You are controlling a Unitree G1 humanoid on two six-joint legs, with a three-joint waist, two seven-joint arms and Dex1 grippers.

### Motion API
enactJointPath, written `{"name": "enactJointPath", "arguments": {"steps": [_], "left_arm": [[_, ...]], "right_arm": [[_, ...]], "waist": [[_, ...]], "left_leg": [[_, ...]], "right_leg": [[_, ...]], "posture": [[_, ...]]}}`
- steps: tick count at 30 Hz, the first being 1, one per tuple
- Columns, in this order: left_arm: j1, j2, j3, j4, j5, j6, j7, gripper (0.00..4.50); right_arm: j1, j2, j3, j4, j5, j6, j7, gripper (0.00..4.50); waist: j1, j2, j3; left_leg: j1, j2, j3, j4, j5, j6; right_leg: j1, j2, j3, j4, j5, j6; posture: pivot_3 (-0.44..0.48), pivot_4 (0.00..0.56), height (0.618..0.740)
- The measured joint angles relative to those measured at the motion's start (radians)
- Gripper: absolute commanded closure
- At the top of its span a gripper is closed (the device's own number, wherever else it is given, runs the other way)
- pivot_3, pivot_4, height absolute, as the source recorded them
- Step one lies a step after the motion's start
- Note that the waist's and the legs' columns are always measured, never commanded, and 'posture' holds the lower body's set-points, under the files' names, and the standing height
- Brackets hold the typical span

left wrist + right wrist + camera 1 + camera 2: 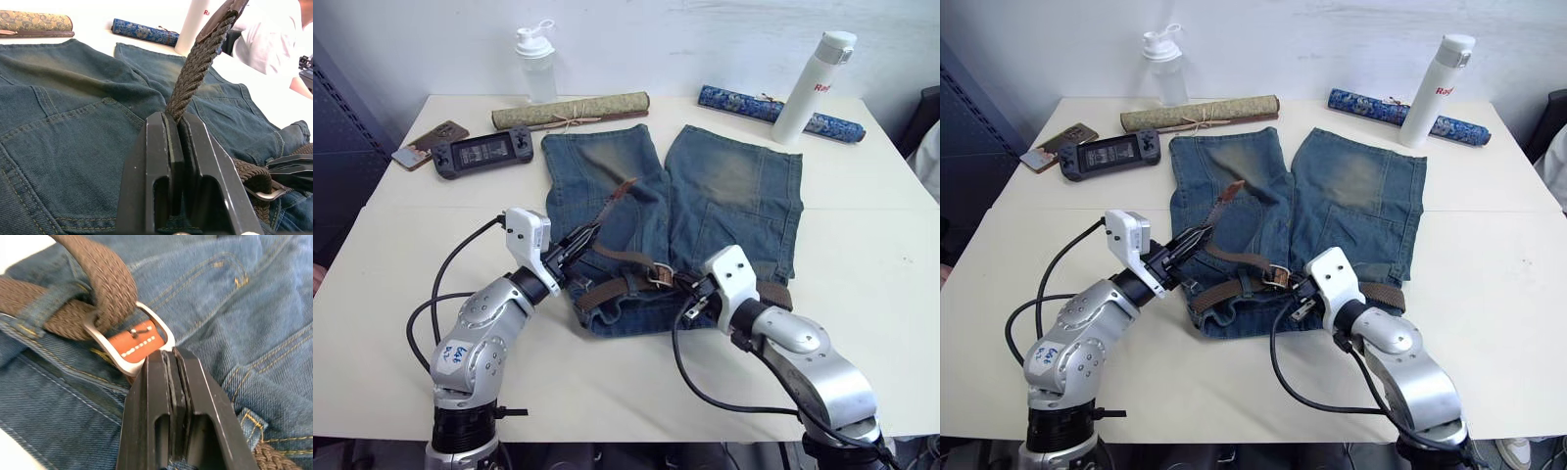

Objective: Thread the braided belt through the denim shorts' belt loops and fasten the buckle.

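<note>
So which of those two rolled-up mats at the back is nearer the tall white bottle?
The blue patterned rolled mat: it lies right beside the tall white bottle and passes behind it. The tan patterned rolled mat sits apart, by the clear shaker bottle.

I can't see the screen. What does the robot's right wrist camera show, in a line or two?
Close up, the right gripper, fingers shut, grips the silver buckle at its brown leather end. The braided belt passes through the buckle's frame, and most of it lies on the denim shorts, with one belt loop crossing the belt at the waistband.
</note>
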Motion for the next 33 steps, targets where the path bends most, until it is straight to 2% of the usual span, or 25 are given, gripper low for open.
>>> {"name": "enactJointPath", "arguments": {"steps": [24, 33], "left_arm": [[0.000, 0.002, -0.011, 0.000, -0.004, 0.000, 0.021, 4.50], [0.000, 0.002, -0.031, -0.001, -0.004, -0.001, 0.025, 4.50]], "right_arm": [[-0.048, -0.011, 0.085, 0.031, -0.003, -0.027, -0.010, 4.45], [-0.079, -0.053, 0.191, 0.076, -0.079, -0.071, -0.007, 4.45]], "waist": [[-0.003, 0.000, 0.000], [-0.005, 0.000, 0.000]], "left_leg": [[0.000, 0.000, 0.000, 0.000, -0.001, 0.000], [0.000, 0.000, 0.000, 0.000, -0.001, 0.000]], "right_leg": [[0.000, 0.000, 0.000, -0.001, 0.000, 0.000], [0.000, 0.000, 0.000, -0.001, 0.000, 0.000]], "posture": [[0.000, 0.150, 0.717], [0.000, 0.150, 0.717]]}}
